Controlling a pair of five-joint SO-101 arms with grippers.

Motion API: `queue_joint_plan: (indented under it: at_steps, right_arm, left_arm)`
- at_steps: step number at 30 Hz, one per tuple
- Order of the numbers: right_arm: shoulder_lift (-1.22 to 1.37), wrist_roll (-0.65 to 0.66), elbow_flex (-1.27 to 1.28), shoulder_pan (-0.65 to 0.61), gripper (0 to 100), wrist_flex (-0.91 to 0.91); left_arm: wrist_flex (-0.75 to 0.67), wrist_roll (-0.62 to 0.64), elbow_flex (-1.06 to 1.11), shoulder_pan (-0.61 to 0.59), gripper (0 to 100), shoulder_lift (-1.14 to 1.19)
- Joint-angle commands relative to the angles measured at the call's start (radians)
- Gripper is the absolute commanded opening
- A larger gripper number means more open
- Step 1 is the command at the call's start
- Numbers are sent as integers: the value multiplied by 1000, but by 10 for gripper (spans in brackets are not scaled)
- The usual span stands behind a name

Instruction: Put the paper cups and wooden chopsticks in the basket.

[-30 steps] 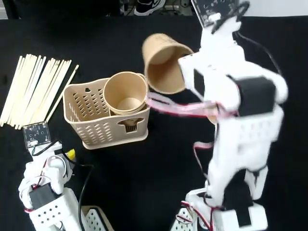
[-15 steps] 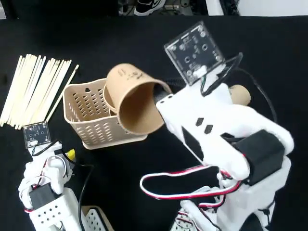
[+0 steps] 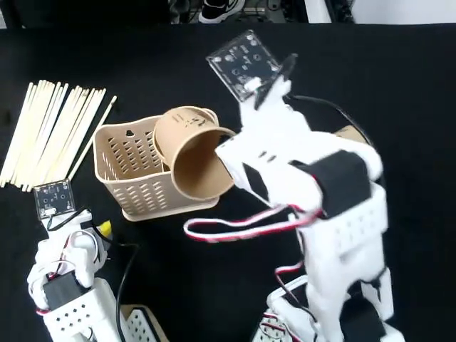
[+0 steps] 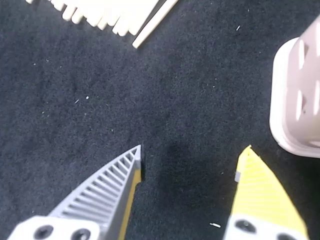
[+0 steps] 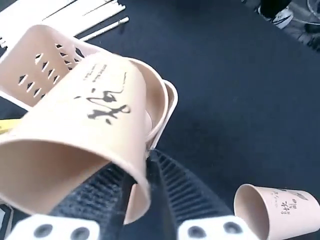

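Black tablecloth (image 3: 157, 64); sneaker (image 3: 217, 8) on floor beyond far edge.

One paper cup (image 3: 196, 160) was matt tan paper, smooth-walled. The basket (image 3: 135, 182) was beige moulded plastic, smooth, faintly glossy. The chopsticks (image 3: 50, 132) were pale bare wood. The table cover (image 3: 399, 85) was matt black cloth, lint-flecked. The left gripper (image 4: 194, 150) was ribbed plastic, one finger grey, one yellow.

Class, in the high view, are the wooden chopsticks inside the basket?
No, the wooden chopsticks lie outside the basket, on the table.
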Motion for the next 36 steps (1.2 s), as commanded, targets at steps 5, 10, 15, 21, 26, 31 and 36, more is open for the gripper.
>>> queue_joint_plan:
  at_steps: [5, 10, 15, 21, 26, 31, 36]
  right_arm:
    - [47, 29, -5, -11, 295, -114]
    - [47, 34, -5, -11, 292, -143]
    - [47, 35, -53, -8, 292, -146]
    - [42, 37, -133, -57, 249, -98]
    - [96, 35, -120, -153, 240, -160]
    - [219, 35, -105, -170, 240, -196]
    - [263, 46, -143, -146, 240, -189]
  left_arm:
    - [-15, -8, -4, 13, 295, -3]
    - [-15, -8, -4, 13, 295, -3]
    - [-15, -8, -4, 13, 295, -3]
    - [-15, -8, -4, 13, 295, -3]
    - [-15, -8, -4, 13, 295, -3]
    - [-15, -8, -4, 13, 295, -3]
    - [-15, -8, -2, 13, 295, -3]
